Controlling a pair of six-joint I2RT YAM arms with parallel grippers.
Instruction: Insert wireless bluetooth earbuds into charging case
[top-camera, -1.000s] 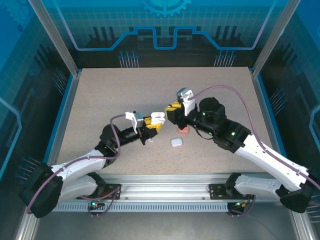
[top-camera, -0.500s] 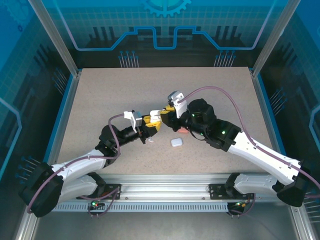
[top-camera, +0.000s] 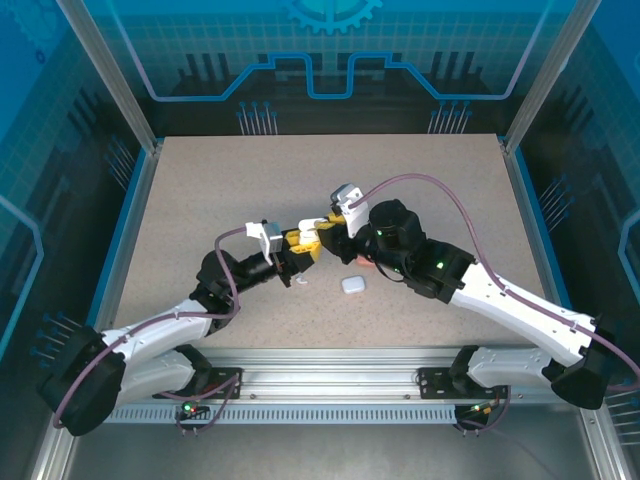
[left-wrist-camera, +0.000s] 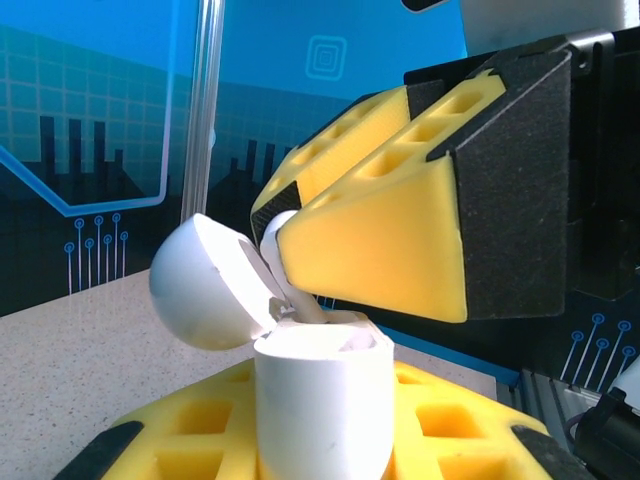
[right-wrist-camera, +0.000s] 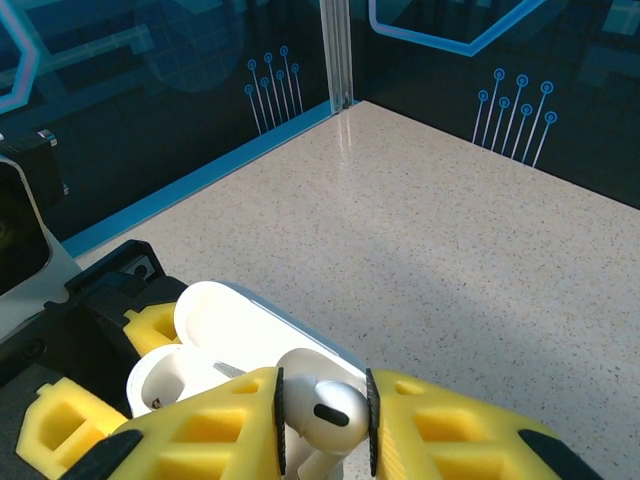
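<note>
My left gripper (top-camera: 297, 248) is shut on a white charging case (left-wrist-camera: 320, 400), held upright with its lid (left-wrist-camera: 205, 285) swung open to the left. My right gripper (right-wrist-camera: 322, 425) is shut on a white earbud (right-wrist-camera: 322, 410), pinched between its yellow pads. That earbud (left-wrist-camera: 283, 238) hangs just above the case mouth and its stem reaches down into the opening. From above, the right gripper (top-camera: 319, 232) meets the left one at the table's middle. The open case (right-wrist-camera: 235, 335) lies directly under the held earbud.
A second white case (top-camera: 352, 285), closed, lies on the speckled table (top-camera: 200, 190) just in front of the grippers. A small white piece (top-camera: 300, 282) lies near the left gripper. A pink item (top-camera: 364, 264) peeks out under the right arm. Blue walls ring the table.
The right gripper has moved left with the earbud and come down over the open case. The left gripper with the case has barely shifted.
</note>
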